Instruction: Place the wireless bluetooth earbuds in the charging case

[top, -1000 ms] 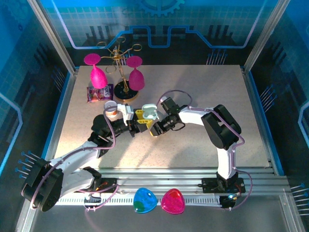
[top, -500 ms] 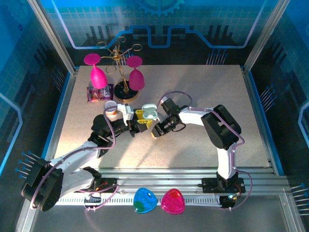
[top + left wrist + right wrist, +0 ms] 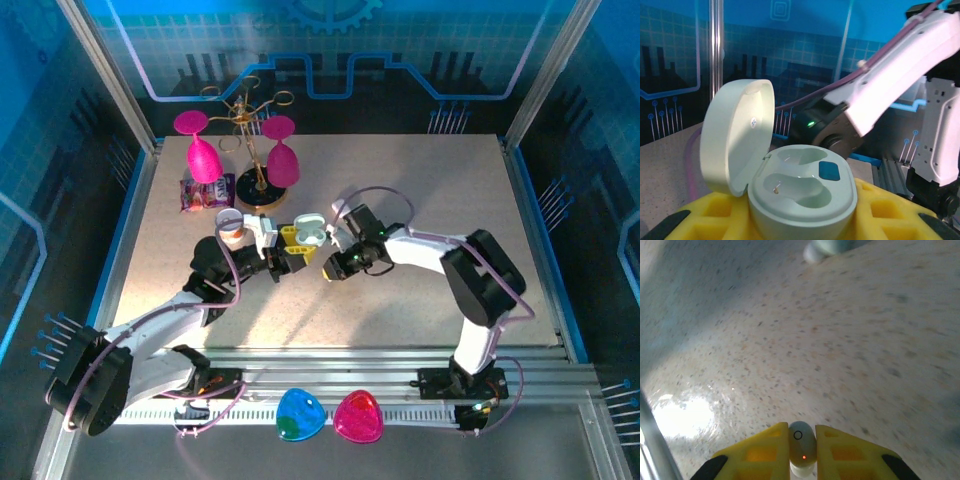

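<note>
Right wrist view: the right end effector (image 3: 802,430) pinches one earbud (image 3: 801,444) between its yellow fingertips. Nearly all of its long body shows, with a small ring and a red light on it, and the white tip shows below. The speckled desk (image 3: 850,340) lies beyond, blurred.

In the left wrist view the charging case (image 3: 805,195) sits clamped between the yellow pads (image 3: 882,210) of the left end effector (image 3: 297,244). Its lid (image 3: 735,135) is swung up and back, and both sockets (image 3: 792,187) are bare. From above, case and earbud are near each other around the middle of the desk, the case slightly toward the far edge and the earbud toward the near edge.

The step in hand looks like carrying the earbud to a socket. To do it well:
- Keep the case level and motionless, so the target does not wander.
- Bring the earbud over the open side, away from the raised lid, which would likely catch a finger.
- Which socket suits this earbud cannot be told from here. Match its curve to the well before lowering.
- Go straight down, since a tilted entry will probably jam on the rim.
- Spread the fingertips only once the earbud is seated. It is small and smooth, and would likely roll away if dropped.
</note>
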